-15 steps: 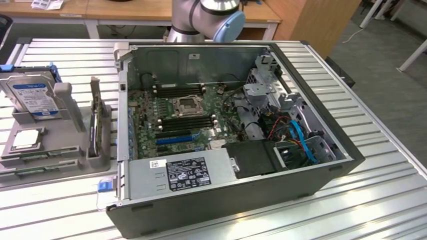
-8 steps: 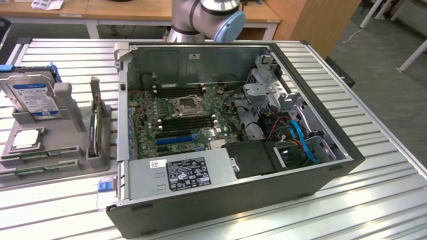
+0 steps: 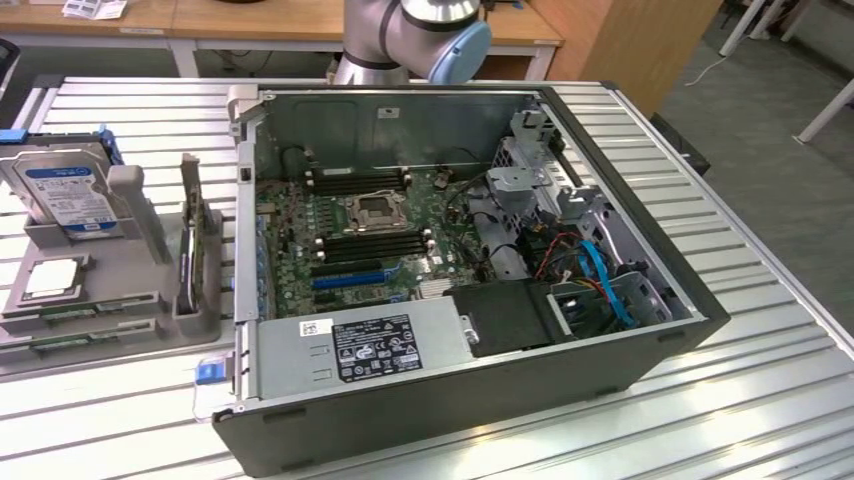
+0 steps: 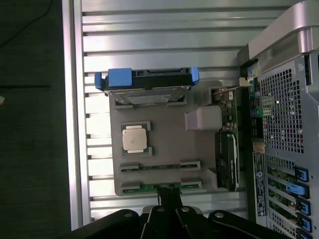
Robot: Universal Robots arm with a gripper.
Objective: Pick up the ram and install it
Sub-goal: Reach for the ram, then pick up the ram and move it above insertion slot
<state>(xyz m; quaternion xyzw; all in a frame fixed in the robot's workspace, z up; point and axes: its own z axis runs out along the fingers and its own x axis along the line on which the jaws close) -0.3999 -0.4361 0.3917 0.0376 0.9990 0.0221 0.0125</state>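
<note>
Two rams, thin green sticks, lie side by side in the grey tray's point(image 4: 164, 144) holders: one ram point(image 4: 159, 166) point(image 3: 60, 312) and a second ram point(image 4: 147, 187) point(image 3: 67, 340) beside it. My gripper point(image 4: 168, 193) hangs high above the tray, its dark fingers together and nothing between them, its tips lined up over the second ram in the wrist view. The open computer case point(image 3: 641, 345) lies on the table, with black memory slots point(image 3: 380, 245) next to the CPU socket point(image 3: 374, 212). The arm's point(image 3: 414, 35) upper part rises behind the case.
The tray also holds a silver CPU chip point(image 4: 135, 139), a hard drive point(image 4: 147, 79) in a blue bracket, and an upright card point(image 3: 198, 250). Inside the case are a power supply point(image 3: 367, 345), cables point(image 3: 601, 270) and drive cages. The slatted metal table point(image 3: 747, 400) surrounds everything.
</note>
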